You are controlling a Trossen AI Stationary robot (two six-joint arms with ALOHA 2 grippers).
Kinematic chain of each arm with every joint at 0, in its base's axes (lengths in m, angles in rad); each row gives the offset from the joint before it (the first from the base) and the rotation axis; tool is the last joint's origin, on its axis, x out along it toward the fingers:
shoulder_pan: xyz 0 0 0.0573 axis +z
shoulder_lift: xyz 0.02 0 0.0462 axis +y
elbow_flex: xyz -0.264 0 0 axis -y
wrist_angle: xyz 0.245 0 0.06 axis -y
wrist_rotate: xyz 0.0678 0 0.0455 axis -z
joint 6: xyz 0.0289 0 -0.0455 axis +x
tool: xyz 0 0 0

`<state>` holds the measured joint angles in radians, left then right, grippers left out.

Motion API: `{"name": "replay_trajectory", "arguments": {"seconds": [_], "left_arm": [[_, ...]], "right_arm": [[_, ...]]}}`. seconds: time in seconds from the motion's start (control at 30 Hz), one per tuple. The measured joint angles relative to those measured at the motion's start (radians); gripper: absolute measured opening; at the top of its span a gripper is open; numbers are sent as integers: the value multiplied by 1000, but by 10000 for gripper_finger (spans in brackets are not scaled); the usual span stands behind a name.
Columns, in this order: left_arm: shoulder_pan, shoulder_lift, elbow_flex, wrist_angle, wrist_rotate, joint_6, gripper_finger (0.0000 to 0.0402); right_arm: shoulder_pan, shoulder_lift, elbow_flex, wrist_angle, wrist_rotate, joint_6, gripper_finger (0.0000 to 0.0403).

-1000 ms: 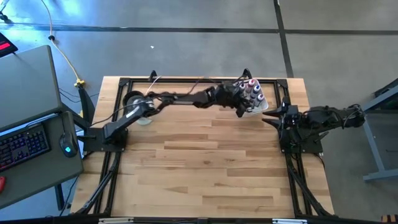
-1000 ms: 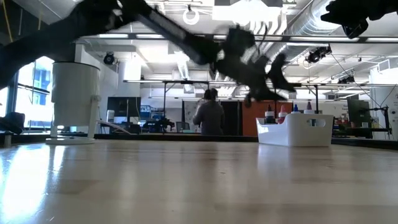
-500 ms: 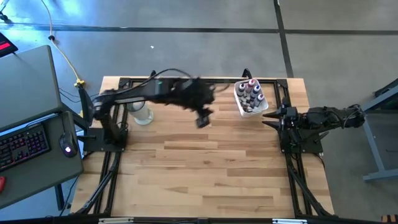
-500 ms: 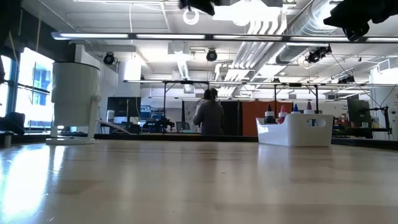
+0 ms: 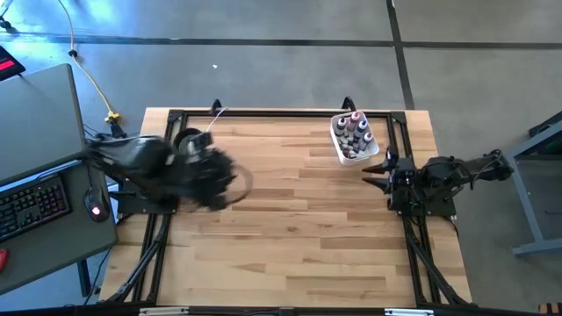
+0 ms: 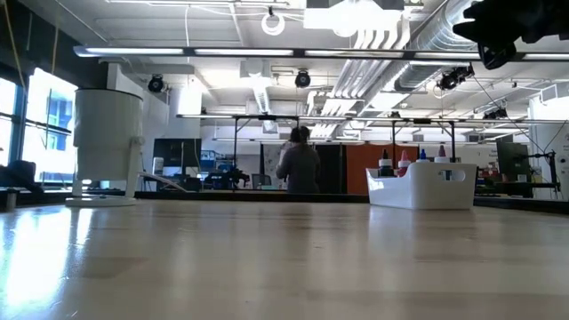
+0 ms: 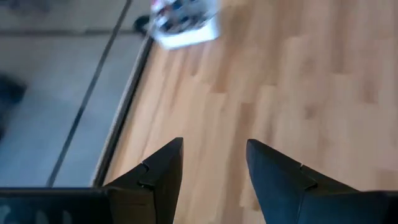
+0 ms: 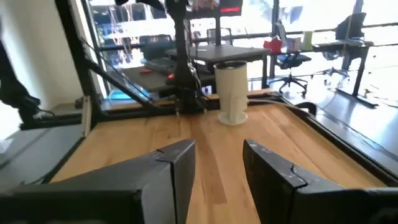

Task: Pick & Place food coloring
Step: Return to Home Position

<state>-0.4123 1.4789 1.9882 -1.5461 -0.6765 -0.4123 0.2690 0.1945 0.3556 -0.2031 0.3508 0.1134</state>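
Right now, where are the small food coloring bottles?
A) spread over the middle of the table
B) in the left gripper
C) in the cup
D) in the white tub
D: the high view shows the bottles standing together in the white tub at the table's right end; the left gripper is open and empty.

I look down on a pale wooden bench (image 5: 299,219). A white tub (image 6: 425,188) stands toward its right end and a tall cup (image 6: 107,142) toward its left. A grey desk (image 5: 44,114) nearby holds a keyboard (image 5: 33,204). A person (image 6: 300,164) stands in the room beyond.
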Motion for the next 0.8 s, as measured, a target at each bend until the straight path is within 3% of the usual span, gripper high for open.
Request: {"name": "replay_trajectory", "arguments": {"seconds": [0.17,0.3,0.4,0.53,0.7,0.8], "left_arm": [[-154,-197,-237,68,-61,-93,172],[-230,-420,-567,220,-150,-227,172],[-260,-606,-841,442,-136,-243,172],[-262,-818,-1204,870,-62,-29,172],[-262,-1029,-1598,1435,13,350,172],[-262,-1141,-1746,1579,14,435,172]], "right_arm": [[0,0,-93,162,-53,-64,128],[0,1,-216,376,-111,-98,128],[0,0,-299,490,-176,-116,128],[0,2,-343,532,-206,-120,128],[0,0,-343,527,-143,-200,128],[0,0,-342,528,-59,-210,128]]}}
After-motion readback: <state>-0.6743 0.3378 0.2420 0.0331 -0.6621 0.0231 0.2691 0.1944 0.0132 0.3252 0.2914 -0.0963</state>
